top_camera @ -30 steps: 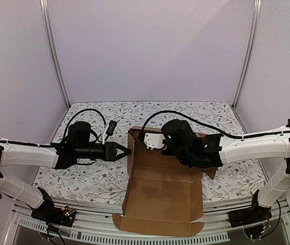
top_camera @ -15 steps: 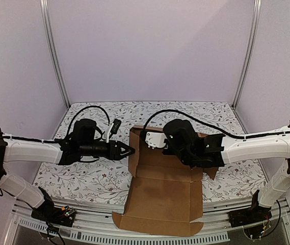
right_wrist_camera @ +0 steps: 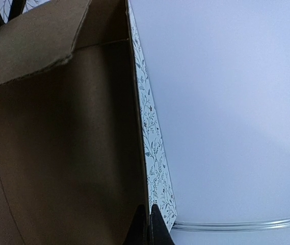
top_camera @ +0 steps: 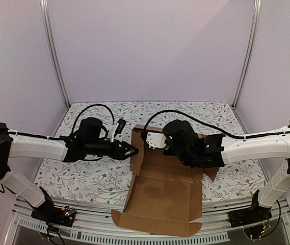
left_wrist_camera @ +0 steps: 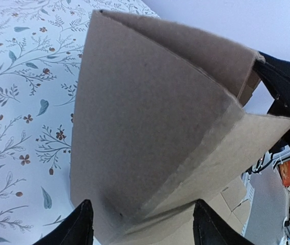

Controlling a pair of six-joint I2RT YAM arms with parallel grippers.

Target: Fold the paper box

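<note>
Facing raised left wall of paper box (top_camera: 162,196), which lies on table (top_camera: 83,176) between arms, long axis near-to-far: left gripper (left_wrist_camera: 142,209), jaws wide, wall just ahead; nearer arm for this fold; right gripper (right_wrist_camera: 147,224) closed at far end.

Straight ahead of the left gripper (left_wrist_camera: 142,227), jaws spread wide, the raised left wall of the paper box (top_camera: 160,196) blocks the way, right up against the fingertips. Left of that wall the floral table cover (top_camera: 88,178) lies open, with plenty of room to pass. The right arm (top_camera: 252,145) stretches across the box's far half and bars any pass there; the right gripper (right_wrist_camera: 148,224) is pinched on a standing wall. The box's near panel lies flat and uncovered. A black cable (top_camera: 185,114) loops over the back strip.
</note>
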